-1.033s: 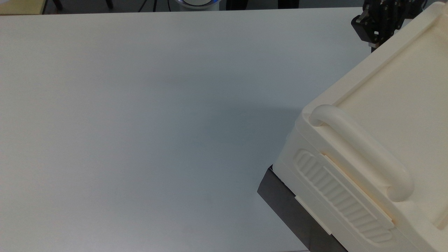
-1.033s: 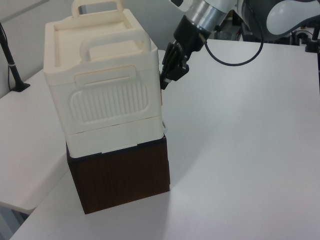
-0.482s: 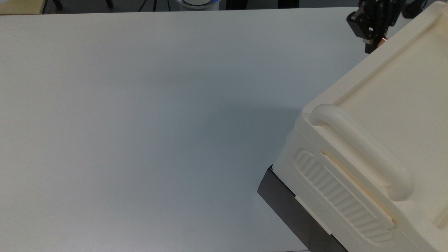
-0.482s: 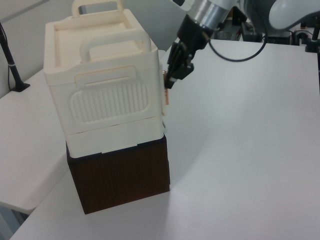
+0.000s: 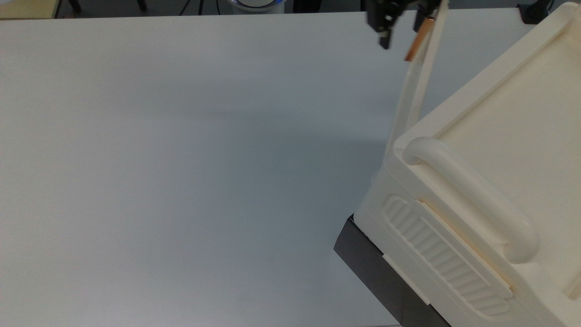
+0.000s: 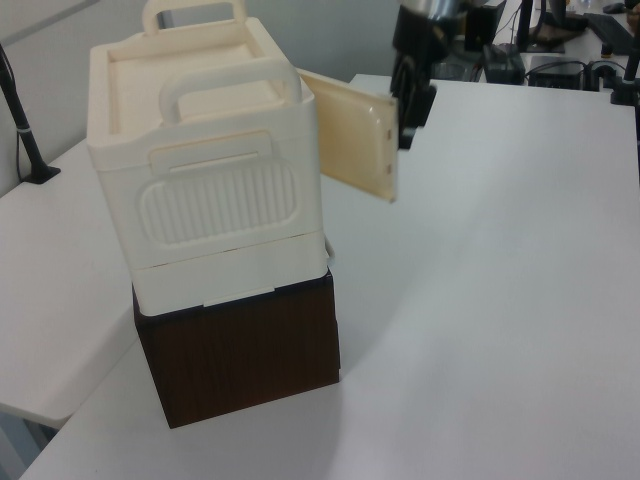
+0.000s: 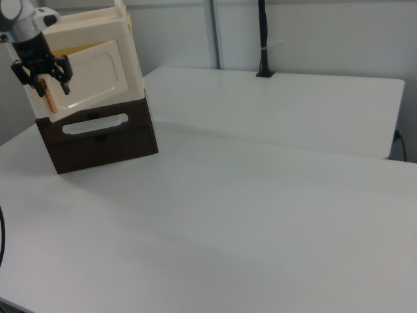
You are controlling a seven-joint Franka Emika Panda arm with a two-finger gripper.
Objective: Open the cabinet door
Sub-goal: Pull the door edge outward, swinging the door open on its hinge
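Desk (image 5: 181, 159), white and broad, takes up the top view's left and centre. Toward the top view's upper right, the black tool (image 5: 401, 34) of the Franka arm hangs with its fingers spread wide apart. The orange-brown strip (image 5: 415, 43) on the free end of the cabinet door (image 5: 415, 91) sits close by the finger nearer the top view's right; whether finger and strip touch cannot be told. The cabinet door stands open, seen almost edge-on, running from that strip down to the near corner of the cabinet (image 5: 499, 136). The cabinet fills the top view's right side, with its thick rounded top handle (image 5: 467, 195), ribbed oval side panel (image 5: 445, 259) and dark base (image 5: 376, 268).

Seen in the left view, the cabinet (image 6: 200, 200) stands at the left view's left on its dark brown base (image 6: 240, 360). The cabinet door (image 6: 350, 145) angles out from its side toward the left view's right, well clear of the cabinet front. The tool (image 6: 408, 105) is at the door's free end, above the desk (image 6: 500, 300).

From the right view, the tool (image 7: 40, 78) is at the right view's far left, fingers splayed either side of the strip (image 7: 50, 101). Just beside it, the cabinet door (image 7: 91, 72) shows its recessed rounded inset. Below sits the dark base (image 7: 117, 147) with a pale bar handle (image 7: 94, 124). A black pole (image 7: 262, 39) rises at the back of the desk (image 7: 260, 215).
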